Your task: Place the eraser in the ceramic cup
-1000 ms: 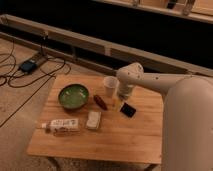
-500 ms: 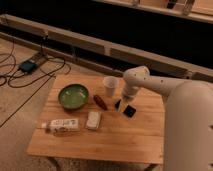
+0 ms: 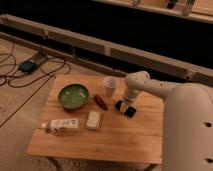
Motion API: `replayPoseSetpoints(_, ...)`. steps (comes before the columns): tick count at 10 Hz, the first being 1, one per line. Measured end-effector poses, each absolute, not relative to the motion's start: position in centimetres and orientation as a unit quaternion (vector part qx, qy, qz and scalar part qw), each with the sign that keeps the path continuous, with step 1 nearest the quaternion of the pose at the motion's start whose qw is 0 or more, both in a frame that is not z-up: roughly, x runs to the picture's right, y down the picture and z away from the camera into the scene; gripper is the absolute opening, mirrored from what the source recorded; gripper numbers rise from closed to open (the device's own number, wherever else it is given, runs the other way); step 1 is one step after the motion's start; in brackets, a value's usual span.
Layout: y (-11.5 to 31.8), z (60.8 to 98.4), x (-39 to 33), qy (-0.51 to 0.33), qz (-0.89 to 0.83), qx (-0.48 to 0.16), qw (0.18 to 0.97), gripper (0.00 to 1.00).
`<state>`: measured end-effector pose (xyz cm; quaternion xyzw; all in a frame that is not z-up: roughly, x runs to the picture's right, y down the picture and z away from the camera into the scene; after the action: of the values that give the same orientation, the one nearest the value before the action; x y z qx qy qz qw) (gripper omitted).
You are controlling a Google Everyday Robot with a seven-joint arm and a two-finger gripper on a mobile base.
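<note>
The eraser (image 3: 130, 112) is a small flat black block lying on the wooden table (image 3: 115, 137), right of centre. The ceramic cup (image 3: 109, 86) is a small white cup standing upright near the table's far edge, left of and behind the eraser. My gripper (image 3: 120, 105) hangs from the white arm (image 3: 145, 85), low over the table. It sits just left of the eraser and in front and to the right of the cup.
A green bowl (image 3: 73, 95) stands at the left. A reddish-brown oblong thing (image 3: 100, 102) lies between the bowl and my gripper. A pale whitish block (image 3: 93, 120) and a lying bottle (image 3: 60, 125) are near the front left. Cables run over the floor at the left.
My gripper has come down close beside the eraser. The objects on the table have not moved.
</note>
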<state>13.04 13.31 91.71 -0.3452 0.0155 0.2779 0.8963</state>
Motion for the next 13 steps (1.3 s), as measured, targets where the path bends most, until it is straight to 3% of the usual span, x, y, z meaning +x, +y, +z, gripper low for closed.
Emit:
replayPoseSetpoints(2,13.41,91.60,13.17,0.017,0.277,-0.346,0.896,0.00)
replayPoseSetpoints(13,13.46,91.52,13.28,0.017,0.277,-0.346,0.896,0.00)
